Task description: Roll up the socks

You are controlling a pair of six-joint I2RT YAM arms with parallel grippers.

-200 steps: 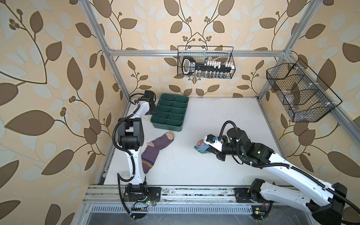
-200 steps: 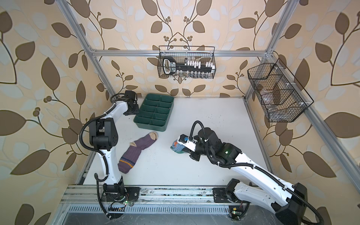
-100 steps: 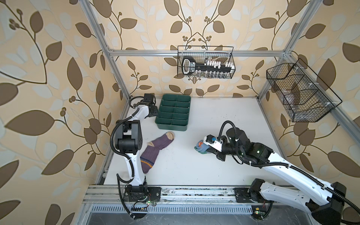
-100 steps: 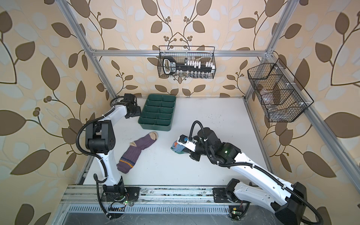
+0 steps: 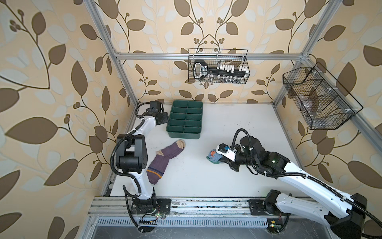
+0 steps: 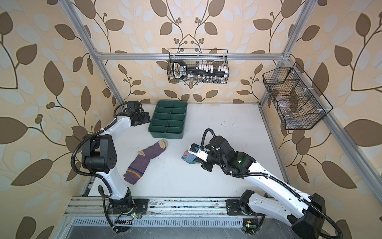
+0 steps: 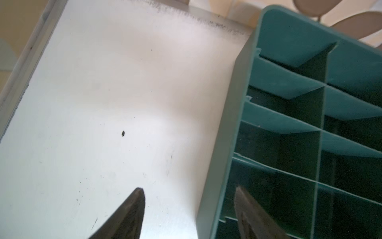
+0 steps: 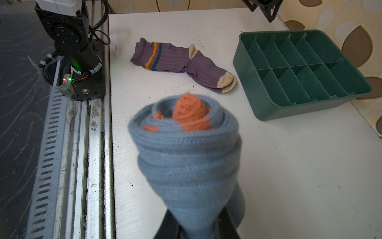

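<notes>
Sock [image 5: 165, 160] left of roll [image 5: 213, 157] (tray [image 5: 183, 135] behind)

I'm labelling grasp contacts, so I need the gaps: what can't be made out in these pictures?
- Right wrist view: the rolled blue sock hides where the right gripper's jaws pinch it.
- Left wrist view: the bottom edge cuts off the left gripper; only its jaws' tips show.
- Both top views: the side wire basket's contents are too small behind its mesh.

The blurred blue sock [image 8: 186, 157] hides the tips of the right gripper [image 8: 198, 226] — the tray [image 7: 223, 134] runs off-frame.
</notes>
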